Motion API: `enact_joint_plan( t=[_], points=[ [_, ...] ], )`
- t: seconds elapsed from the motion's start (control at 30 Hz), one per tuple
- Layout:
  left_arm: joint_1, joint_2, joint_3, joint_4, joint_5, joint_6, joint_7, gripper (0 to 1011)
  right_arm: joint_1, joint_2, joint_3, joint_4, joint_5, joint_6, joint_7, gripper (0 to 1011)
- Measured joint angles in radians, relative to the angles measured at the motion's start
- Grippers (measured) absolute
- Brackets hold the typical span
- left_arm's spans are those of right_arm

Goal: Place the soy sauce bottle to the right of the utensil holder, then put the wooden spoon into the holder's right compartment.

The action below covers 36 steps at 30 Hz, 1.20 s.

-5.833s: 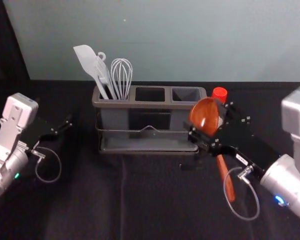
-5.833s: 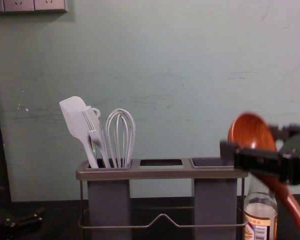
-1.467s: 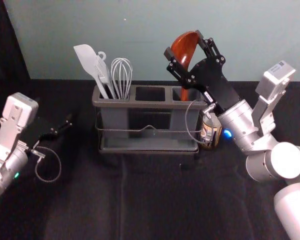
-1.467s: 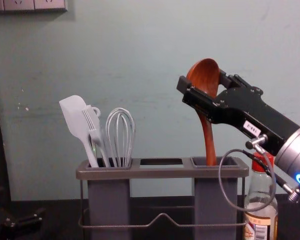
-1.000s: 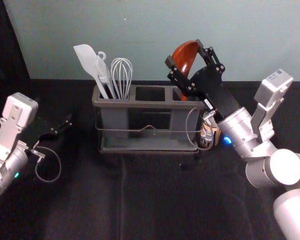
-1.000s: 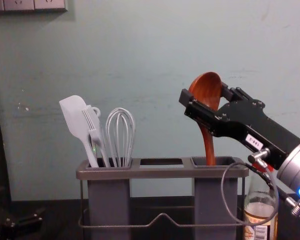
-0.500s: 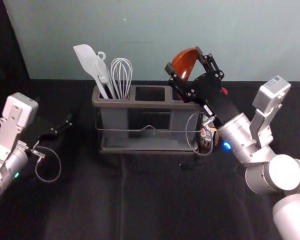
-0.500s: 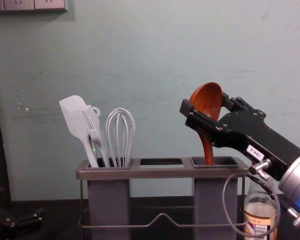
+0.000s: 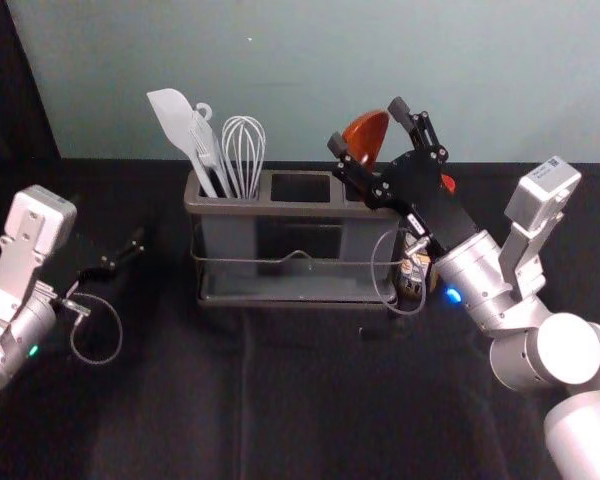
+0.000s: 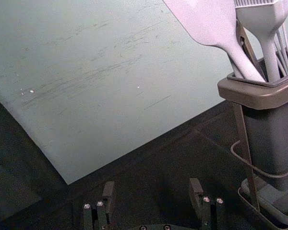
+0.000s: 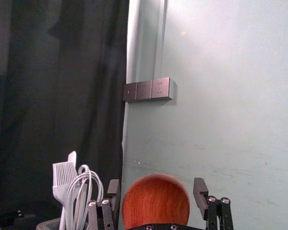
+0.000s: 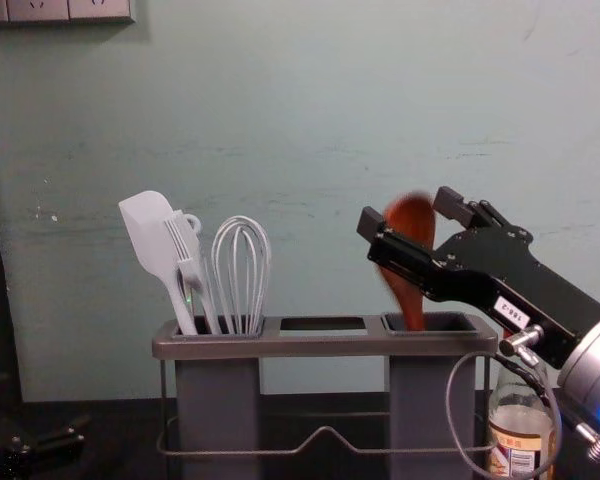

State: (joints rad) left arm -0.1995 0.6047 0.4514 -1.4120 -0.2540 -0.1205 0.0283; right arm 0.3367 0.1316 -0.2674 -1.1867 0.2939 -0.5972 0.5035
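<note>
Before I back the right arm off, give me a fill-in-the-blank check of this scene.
The spoon stands in the holder's ____ compartment.
The right gripper has its jaws ____, with gaps on both sides of the spoon's bowl.
The spatula leans in the holder's ____ compartment.
Nothing sticks up out of the holder's ____ compartment.

Missing words: right; open; left; middle.

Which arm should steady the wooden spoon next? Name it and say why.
Right, I'd judge: the right end effector, open, straddles the wooden spoon above the utensil holder; the left end effector is left of it.
</note>
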Motion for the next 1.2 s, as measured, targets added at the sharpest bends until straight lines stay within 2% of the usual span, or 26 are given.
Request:
enact_joint_plan(
  t=[0.1, 0.6, 0.93, 1.0, 1.2],
  points=[
    [0.0, 0.0, 0.0, 0.0, 0.0, 0.0, 0.0, 1000, -0.001, -0.001, 0.002, 0.0, 0.0, -0.001, 0.0, 1002],
    [0.0, 0.0, 0.0, 0.0, 0.0, 0.0, 0.0, 1000, -0.009, -0.005, 0.008, -0.014, 0.008, -0.011, 0.001, 1002],
    [0.0, 0.0, 0.0, 0.0, 0.0, 0.0, 0.0, 1000, -0.023, 0.013, 0.016, -0.111, 0.012, -0.009, 0.002, 1002],
    [0.0, 0.0, 0.0, 0.0, 0.0, 0.0, 0.0, 1000, -0.025, 0.026, 0.017, -0.144, 0.01, -0.002, 0.006, 1002],
    [0.0, 0.0, 0.0, 0.0, 0.0, 0.0, 0.0, 1000, -0.032, 0.05, 0.027, -0.175, -0.001, 0.009, -0.001, 1002]
  ],
)
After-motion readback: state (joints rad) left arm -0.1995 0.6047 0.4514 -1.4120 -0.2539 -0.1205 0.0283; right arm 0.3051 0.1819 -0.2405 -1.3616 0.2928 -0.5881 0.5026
